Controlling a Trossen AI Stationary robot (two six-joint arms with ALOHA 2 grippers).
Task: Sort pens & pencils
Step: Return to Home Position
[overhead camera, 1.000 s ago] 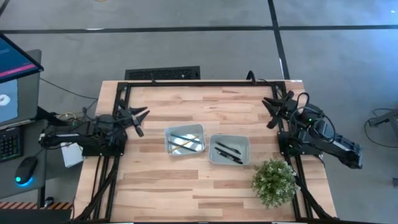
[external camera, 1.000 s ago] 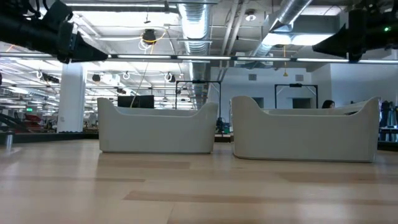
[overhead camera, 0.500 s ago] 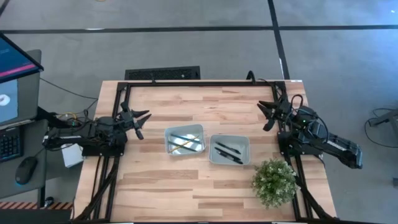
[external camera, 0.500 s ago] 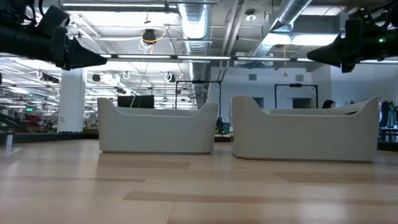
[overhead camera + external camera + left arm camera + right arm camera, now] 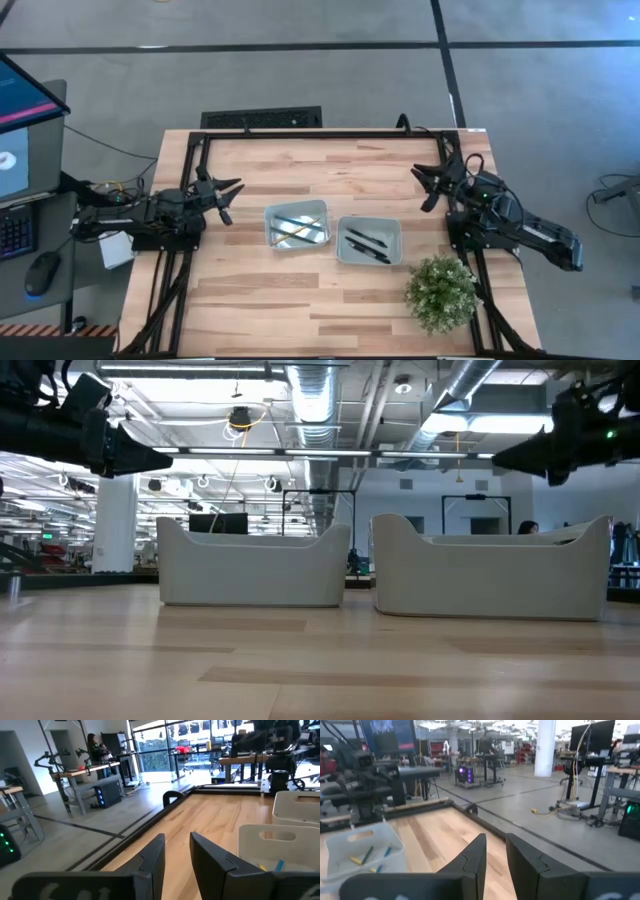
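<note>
Left gripper (image 5: 230,198): released, fingers spread w/ clear gap btwn them, nothing held. Sits well apart from the left bin (image 5: 270,212), on the side away from the right bin (image 5: 396,224), raised above the table (image 5: 300,165) near its edge.
Left gripper, wrist view: both dark fingers (image 5: 150,862) parted; bare wood shows btwn them.
Right gripper (image 5: 420,188): released, fingers spread, nothing held. Sits beyond the right bin as seen from the left bin, well apart from both, raised near the opposite table edge.
Right gripper, wrist view: gap visible btwn fingers (image 5: 472,854); empty.
Pencils (image 5: 296,229): inside the left bin, lying flat on its floor. Yellow one clear from above; yellow, green and blue all show in the right wrist view.
Pens (image 5: 366,245): black sticks lying inside the right bin. At least two made out; exact count cannot be told.
Right bin: just beside the left bin, approx. level w/ it, a narrow gap btwn the two.
Low view: both bins stand upright on the wood, side by side, not touching.
Plant (image 5: 441,291): small green potted plant, diagonally past the right bin from the left bin, at the table corner.
Monitor (image 5: 22,125): off the table, far beyond the left gripper from the left bin.
</note>
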